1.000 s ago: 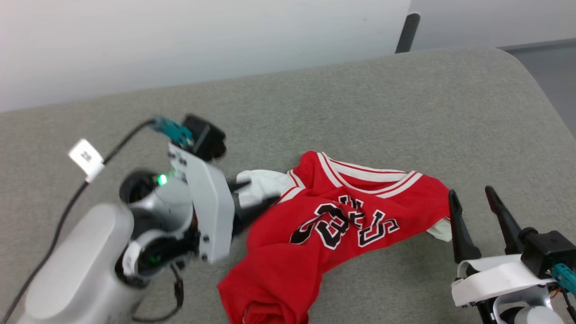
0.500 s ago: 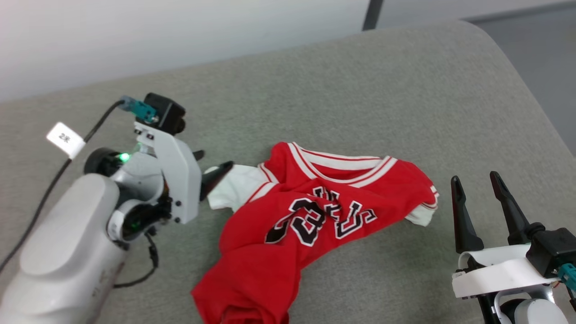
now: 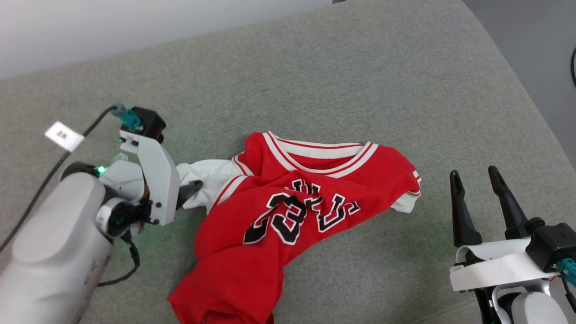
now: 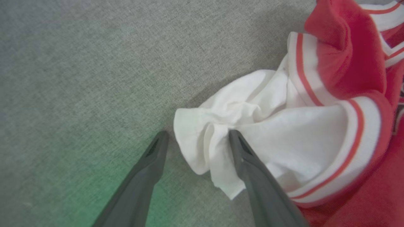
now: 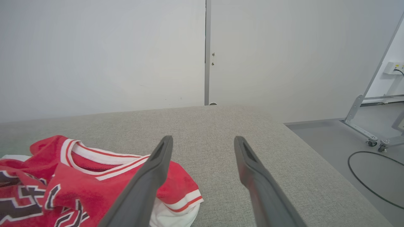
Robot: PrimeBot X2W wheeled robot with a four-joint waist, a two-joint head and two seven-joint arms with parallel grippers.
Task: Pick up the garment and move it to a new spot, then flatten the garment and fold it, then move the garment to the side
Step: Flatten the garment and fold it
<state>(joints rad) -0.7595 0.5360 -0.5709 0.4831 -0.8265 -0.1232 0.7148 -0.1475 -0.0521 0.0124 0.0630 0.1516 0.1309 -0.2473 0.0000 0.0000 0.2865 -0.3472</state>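
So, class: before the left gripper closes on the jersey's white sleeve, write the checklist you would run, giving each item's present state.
1. The left gripper is open: ok, jaws apart.
2. The white sleeve sits inside its jaws: ok, a bunched fold lies between them.
3. The right gripper is open and apart from the garment: ok.
4. The garment lies flat: not ok, crumpled.
5. Bare grey cushion for a new spot: ok, beyond the garment.
6. The left gripper is low enough to pinch cloth: ok.
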